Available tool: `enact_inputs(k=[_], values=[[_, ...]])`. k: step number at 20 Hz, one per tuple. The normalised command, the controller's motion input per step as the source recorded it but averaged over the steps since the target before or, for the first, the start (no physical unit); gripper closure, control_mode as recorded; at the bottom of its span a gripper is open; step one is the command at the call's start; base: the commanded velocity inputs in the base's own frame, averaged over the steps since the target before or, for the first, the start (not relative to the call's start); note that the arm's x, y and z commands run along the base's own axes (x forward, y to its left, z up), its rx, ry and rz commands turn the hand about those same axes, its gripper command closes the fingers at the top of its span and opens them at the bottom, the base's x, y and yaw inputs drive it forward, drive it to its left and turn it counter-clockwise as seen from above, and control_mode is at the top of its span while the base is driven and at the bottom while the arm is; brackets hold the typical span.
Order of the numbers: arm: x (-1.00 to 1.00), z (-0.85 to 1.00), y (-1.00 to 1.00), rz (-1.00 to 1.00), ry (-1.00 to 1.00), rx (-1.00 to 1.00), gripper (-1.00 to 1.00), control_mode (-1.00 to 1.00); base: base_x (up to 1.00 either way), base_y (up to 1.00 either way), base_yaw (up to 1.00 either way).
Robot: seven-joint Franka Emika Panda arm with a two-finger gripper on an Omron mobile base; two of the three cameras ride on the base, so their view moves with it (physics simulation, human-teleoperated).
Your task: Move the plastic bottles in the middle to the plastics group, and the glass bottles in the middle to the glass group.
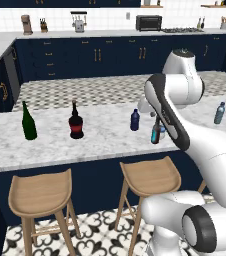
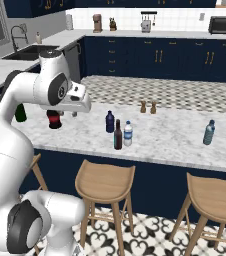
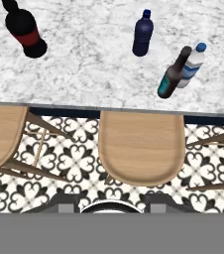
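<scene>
White and dark-jointed, the arm is holding its hand (image 2: pixel 74 114) high above the near edge of the tabletop (image 1: pixel 105 140), and it is gripping nothing; whether its jaws are standing apart or closed I cannot tell. The hand is looking straight down, probably so it can survey the bottles before choosing 1.

Nearest below it, 3 small bottles are standing upright in the middle. The slim dark bottle with the cyan lower part (image 3: pixel 172 74) is standing just beside the pale bottle with the blue band (image 3: pixel 191 65), nearly touching it, so a grasp on either is likely needing care not to tip its neighbour. The stubby navy bottle (image 3: pixel 142 33) is standing apart from them, further from the edge, with room around it for an easy pick.

Further out, the 2 groups are sitting at opposite ends, which keeps the sorting unambiguous. The bulbous red-labelled bottle (image 1: pixel 76 121) and the tall green wine bottle (image 1: pixel 28 121) are marking the glass end. The blue-grey water bottle (image 1: pixel 219 113) is marking the plastics end. Wooden stools (image 3: pixel 141 147) are waiting under the overhang.

No sorting looks done yet.
</scene>
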Motion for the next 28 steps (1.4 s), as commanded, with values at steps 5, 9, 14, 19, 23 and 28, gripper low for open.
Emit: enact_inputs(k=[5,9,14,19,23,28], values=[[0.00,-0.06,-0.14,0.00,0.00,0.00,-1.00,-1.00,0.00,0.00,0.00],[0.00,-0.12,-0.40,-0.03,-0.04,-0.01,-1.00,-1.00,0.00,0.00,0.00],[0.09,-0.16,-0.53,-0.07,-0.02,0.00,-1.00,-1.00,0.00,0.00,0.00],[0.42,-0.25,-0.42,-0.05,0.02,0.00,-1.00,-1.00,0.00,0.00,0.00],[0.56,-0.28,-0.35,0.00,0.10,0.00,-1.00,-1.00,0.00,0.00,0.00],[0.60,-0.23,-0.17,0.00,0.04,0.00,-1.00,-1.00,0.00,0.00,0.00]])
